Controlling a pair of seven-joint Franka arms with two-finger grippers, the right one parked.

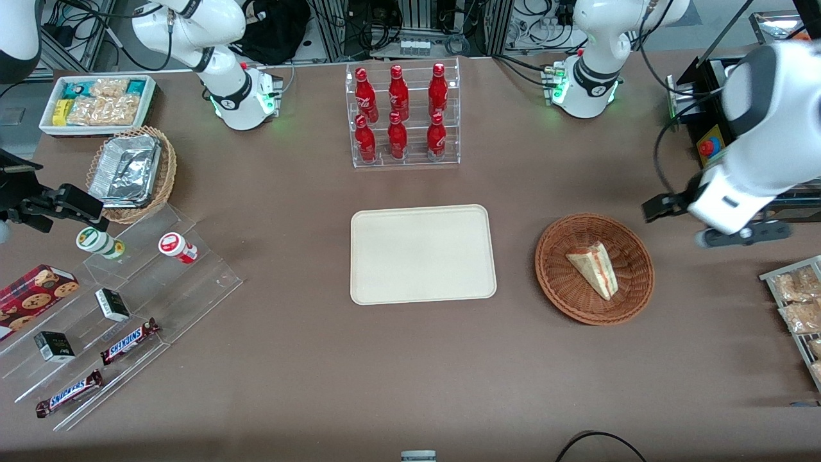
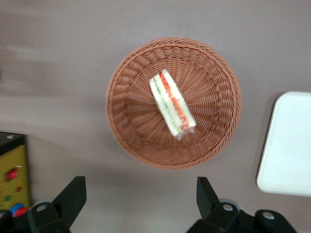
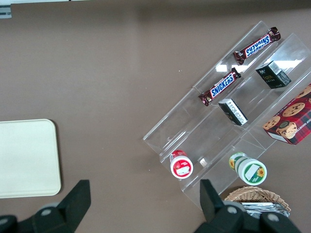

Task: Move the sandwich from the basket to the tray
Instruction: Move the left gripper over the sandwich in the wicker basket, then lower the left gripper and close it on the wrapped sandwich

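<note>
Sandwich (image 1: 594,268): lies flat in the basket (image 1: 559,281), filling edge exposed for a pinch.
Gripper (image 2: 141,201): at the basket's two o'clock, raised, jaws wide and empty, ready to descend.
Tray (image 1: 423,253): bare, at the basket's nine o'clock.

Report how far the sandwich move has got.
Nothing is done yet: the triangular white-bread sandwich lies in the round reddish-brown wicker basket, and the cream rectangular tray is bare. In hand: the left arm's end effector moves open, high up beside the basket. Left: grasp, lift, carry, place.
</note>
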